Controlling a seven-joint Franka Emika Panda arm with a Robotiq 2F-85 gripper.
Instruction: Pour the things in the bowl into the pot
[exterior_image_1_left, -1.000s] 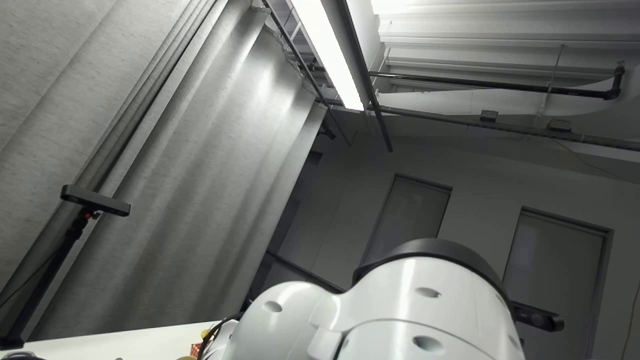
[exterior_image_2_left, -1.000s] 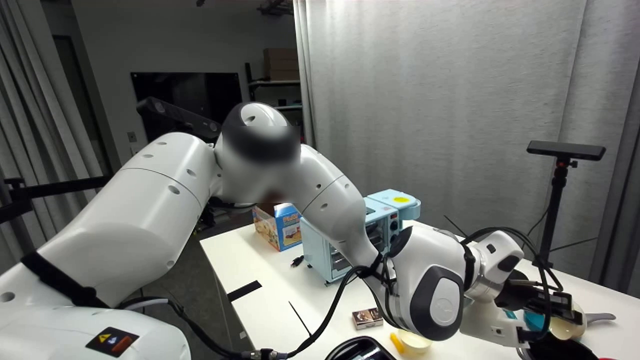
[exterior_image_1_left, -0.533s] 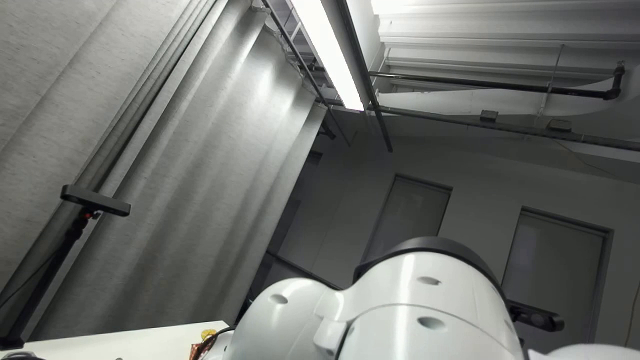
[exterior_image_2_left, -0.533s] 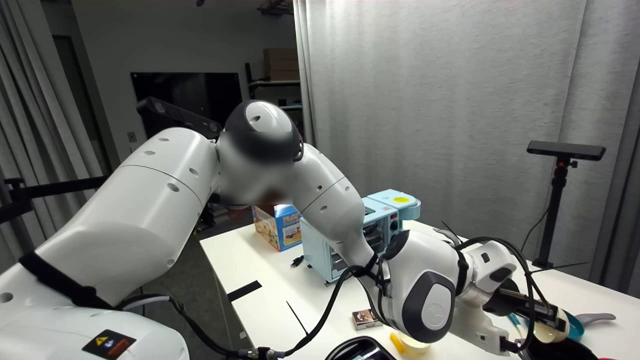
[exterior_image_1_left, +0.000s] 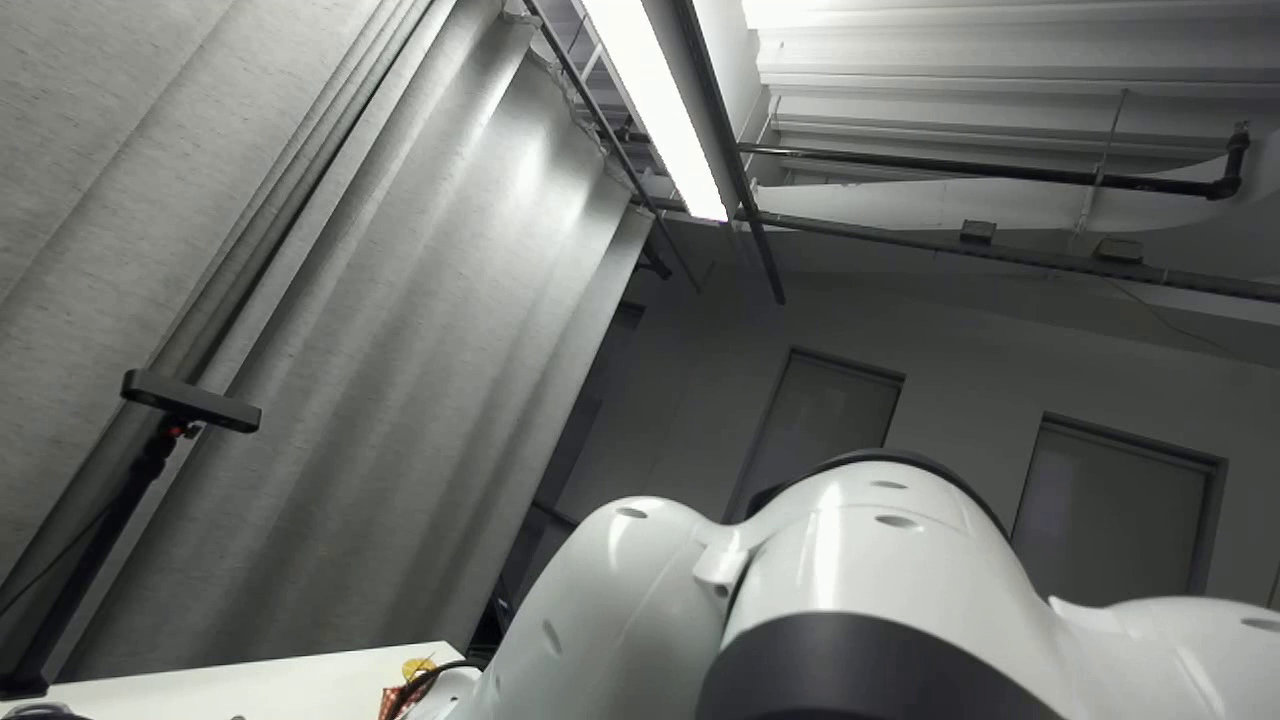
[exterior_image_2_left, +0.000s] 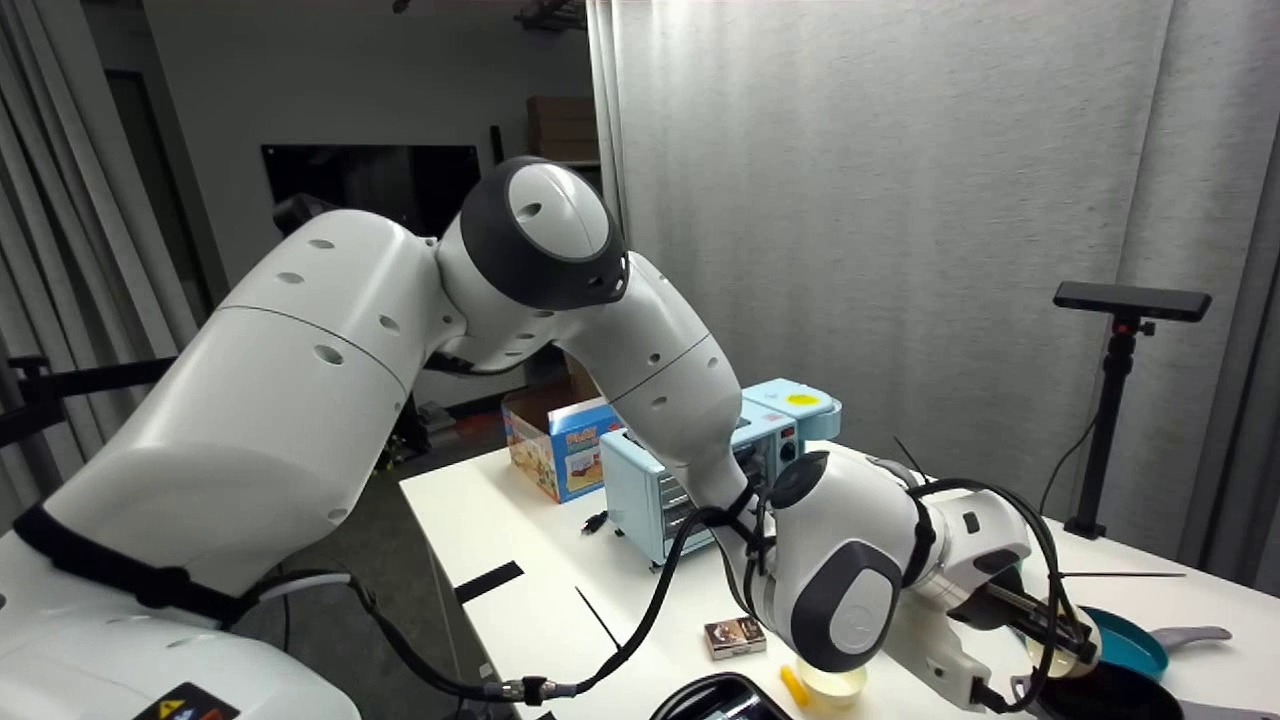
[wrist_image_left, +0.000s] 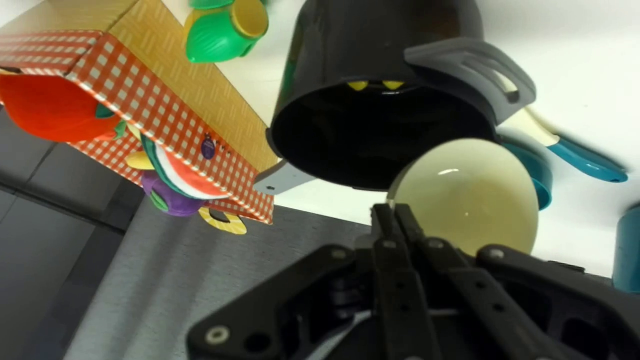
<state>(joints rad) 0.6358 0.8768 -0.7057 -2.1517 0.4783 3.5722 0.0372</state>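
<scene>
Cream bowl (wrist_image_left: 475, 197), yellow pieces (wrist_image_left: 393, 84) in pot (wrist_image_left: 367, 45)

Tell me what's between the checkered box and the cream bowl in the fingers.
In the wrist view, the black pot lies between the checkered box and cream bowl.

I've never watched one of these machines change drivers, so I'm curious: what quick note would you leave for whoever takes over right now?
Gripper: shut on the rim of the cream bowl.
Where things are: the bowl is held tilted by the mouth of the black pot; whether they touch, I can't tell.
Done: pouring looks finished; yellow bits show inside the pot, and nothing shows in the visible part of the bowl.
Left: probably just check the bowl is empty, then set it down.
</scene>
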